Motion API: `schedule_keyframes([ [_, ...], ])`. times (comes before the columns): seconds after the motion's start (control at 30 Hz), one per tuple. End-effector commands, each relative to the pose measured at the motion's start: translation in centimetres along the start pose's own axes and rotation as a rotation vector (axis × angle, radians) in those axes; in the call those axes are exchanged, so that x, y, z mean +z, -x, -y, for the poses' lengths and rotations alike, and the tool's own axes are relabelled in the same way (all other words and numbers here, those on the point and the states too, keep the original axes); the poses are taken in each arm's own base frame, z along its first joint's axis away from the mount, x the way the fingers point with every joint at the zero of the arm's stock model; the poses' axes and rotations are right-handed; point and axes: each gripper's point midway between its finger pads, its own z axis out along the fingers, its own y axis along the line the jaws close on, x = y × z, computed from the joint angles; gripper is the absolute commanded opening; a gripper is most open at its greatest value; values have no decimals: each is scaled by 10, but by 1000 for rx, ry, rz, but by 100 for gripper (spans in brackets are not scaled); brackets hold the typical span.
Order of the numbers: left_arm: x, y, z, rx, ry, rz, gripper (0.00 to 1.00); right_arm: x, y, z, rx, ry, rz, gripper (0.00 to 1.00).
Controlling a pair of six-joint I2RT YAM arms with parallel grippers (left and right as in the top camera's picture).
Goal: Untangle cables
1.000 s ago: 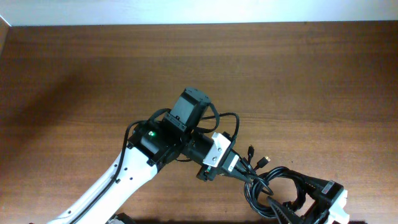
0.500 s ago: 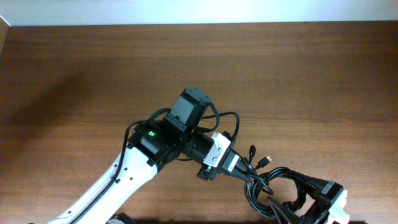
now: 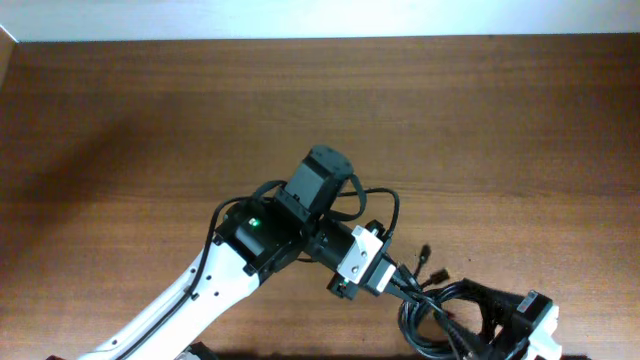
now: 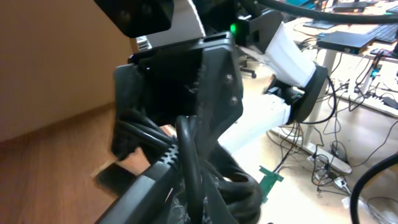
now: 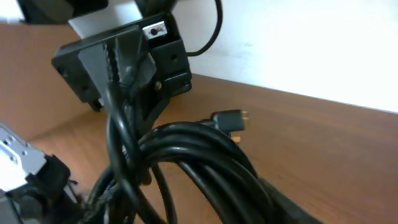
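left pincer (image 3: 400, 285): gripping cables (image 3: 445, 300) | right pincer (image 3: 487, 322): among the loops, lower right | tabletop (image 3: 150, 120): brown wood

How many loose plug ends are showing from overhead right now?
2. One plug sticks out in the air just above the coiled cables; the second plug sits slightly lower right, at the coil's edge. More may be hidden in the coil.

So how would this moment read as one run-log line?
left claw: shut on cables | right claw: at the coil, grip unclear | cables: tangled between both claws
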Motion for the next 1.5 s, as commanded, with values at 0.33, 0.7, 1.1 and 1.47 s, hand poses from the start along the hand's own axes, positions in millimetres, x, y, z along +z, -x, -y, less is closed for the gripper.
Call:
schedule_keyframes([
  [0.33,-5,-2,-32,-226,183,-93,0,0,2,5,4,-28,4,4],
  [0.7,-40,-38,-98,-667,676,-167,0,0,-3,5,22,-29,-15,4],
  [1.1,-60,-52,-113,-822,864,-151,0,0,-3,5,22,-28,-15,5],
  [1.47,-59,-52,-112,-822,855,-148,0,0,-3,4,22,-25,-15,88],
])
